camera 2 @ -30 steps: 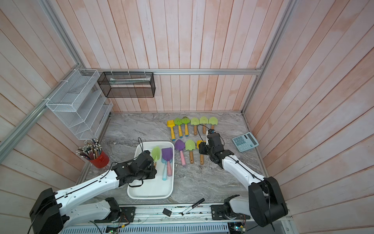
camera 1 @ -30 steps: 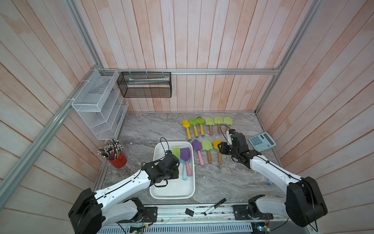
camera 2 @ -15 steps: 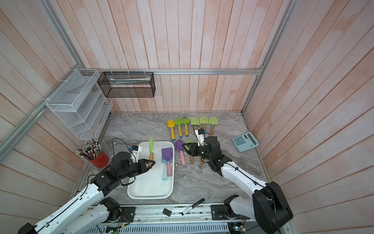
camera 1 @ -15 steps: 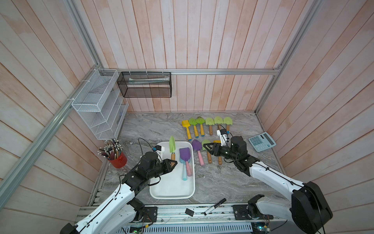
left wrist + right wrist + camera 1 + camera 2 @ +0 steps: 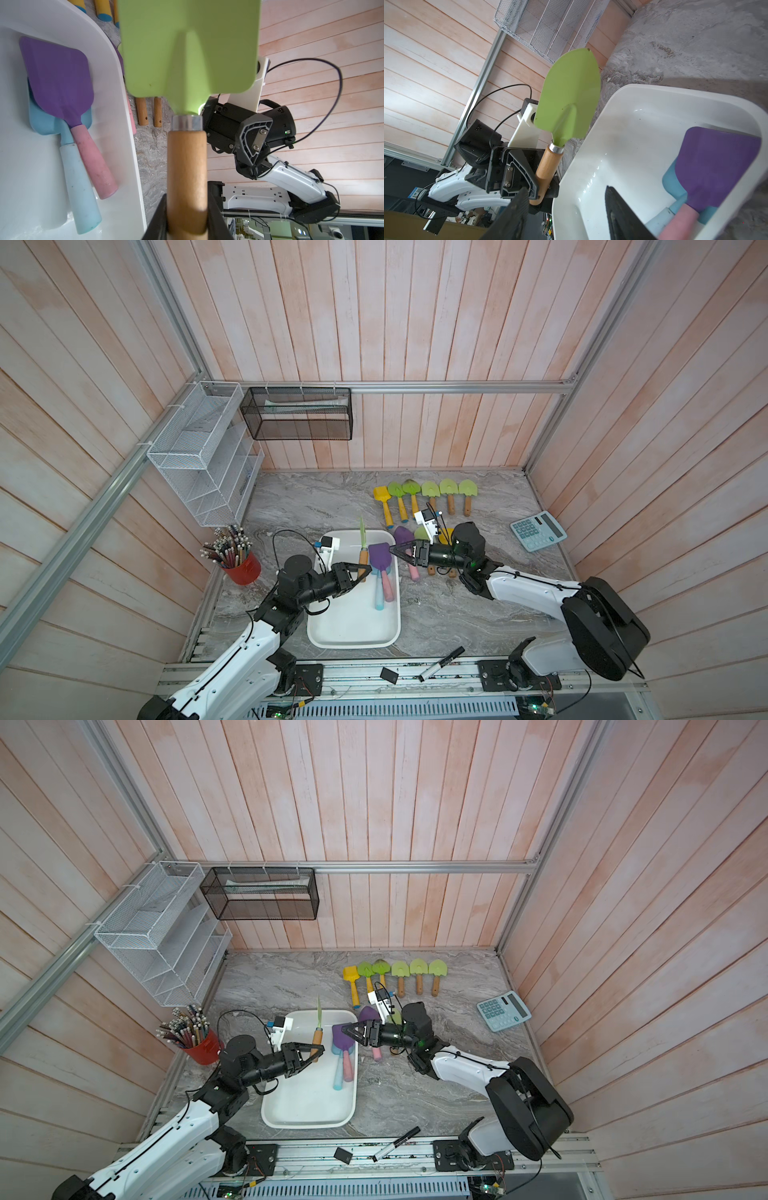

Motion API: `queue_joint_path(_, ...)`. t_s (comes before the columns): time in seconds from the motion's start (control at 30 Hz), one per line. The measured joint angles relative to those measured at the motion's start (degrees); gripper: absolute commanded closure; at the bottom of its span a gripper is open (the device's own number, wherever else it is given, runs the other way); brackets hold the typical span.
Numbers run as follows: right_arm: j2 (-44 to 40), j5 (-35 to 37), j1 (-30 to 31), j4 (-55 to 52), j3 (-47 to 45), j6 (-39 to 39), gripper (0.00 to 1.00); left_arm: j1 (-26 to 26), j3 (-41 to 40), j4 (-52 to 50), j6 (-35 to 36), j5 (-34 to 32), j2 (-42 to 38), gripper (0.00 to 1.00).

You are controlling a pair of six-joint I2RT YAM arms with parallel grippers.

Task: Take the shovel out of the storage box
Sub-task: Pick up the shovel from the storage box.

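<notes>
green shovel (image 5: 363, 558): was held low over the storage box (image 5: 353, 624), now lifted higher, blade pointing up | left gripper (image 5: 362, 571): risen higher above the box, wooden handle pinched | right gripper (image 5: 397, 552): swung across toward the left gripper, reaching the box's rim, jaws spread wider

The walls (image 5: 415, 323) are pale pinkish wooden planks on three sides, vertical at the back and horizontal on the sides. An aluminium frame (image 5: 415, 386) runs across the back wall and down the corners. The work surface (image 5: 324, 497) is a grey marble-patterned top that meets the back wall. A white wire rack (image 5: 199, 456) is fixed to the side rail. A black mesh basket (image 5: 299, 423) hangs from the back rail, just beside the rack. Lighting is even and shadows are soft.
</notes>
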Motion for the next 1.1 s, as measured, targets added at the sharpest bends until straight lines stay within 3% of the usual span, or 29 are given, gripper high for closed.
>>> queue_joint_path(0.23,5.7,-2.9,3.4,8.2,3.4,4.2,0.39,0.0,-3.0,12.8,-5.6,3.6,2.9,1.00)
queue_joint_path(0.5,11.8,-5.0,5.2,16.2,4.9,9.2,0.42,0.0,-3.7,19.0,-8.0,5.4,4.0,1.00)
queue_joint_path(1.1,14.6,-6.1,6.3,19.5,8.8,12.2,0.67,0.1,-4.3,23.7,-8.5,6.0,5.4,1.00)
